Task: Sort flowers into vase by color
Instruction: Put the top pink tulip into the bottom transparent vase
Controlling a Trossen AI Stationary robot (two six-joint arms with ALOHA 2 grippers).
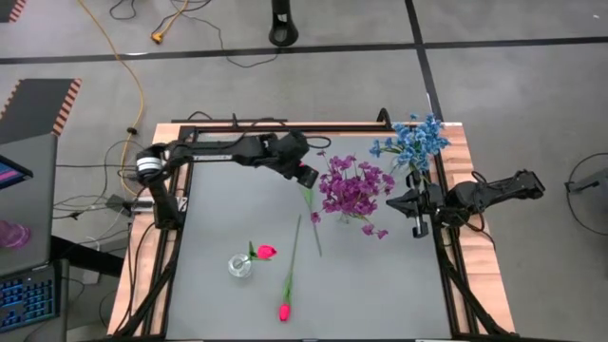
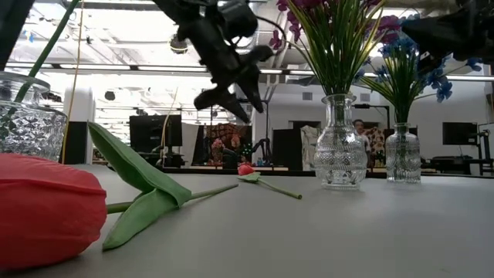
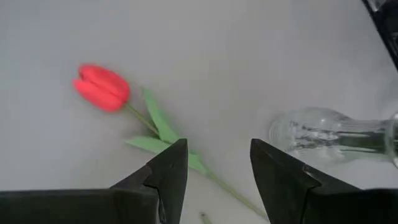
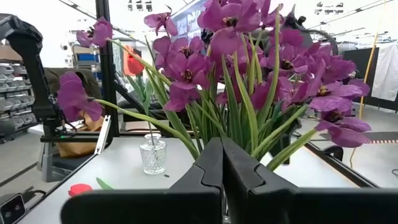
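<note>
The purple flowers (image 1: 353, 187) stand bunched in their vase (image 2: 340, 154) toward the far right of the table (image 1: 380, 285), with the blue flowers (image 1: 415, 141) in a second vase (image 2: 403, 159) just beyond them at the far right corner. One pink tulip (image 1: 265, 252) sits in the small vase (image 1: 239, 265) on the near left. So each colour has its own vase, which is how I judge the sorting to be laid out.

A second tulip (image 1: 284, 311) lies loose on the table, its bud toward the near edge and its thin stem running back toward the middle. It is one of two flowers not yet in a vase.

My left gripper (image 1: 306, 176) hangs above the table just left of the purple bunch, fingers spread and holding nothing. One loose tulip lies nearer than it and well apart.

My right gripper (image 1: 415, 201) waits at the right edge beside the purple bunch, fingers pressed together and empty.
</note>
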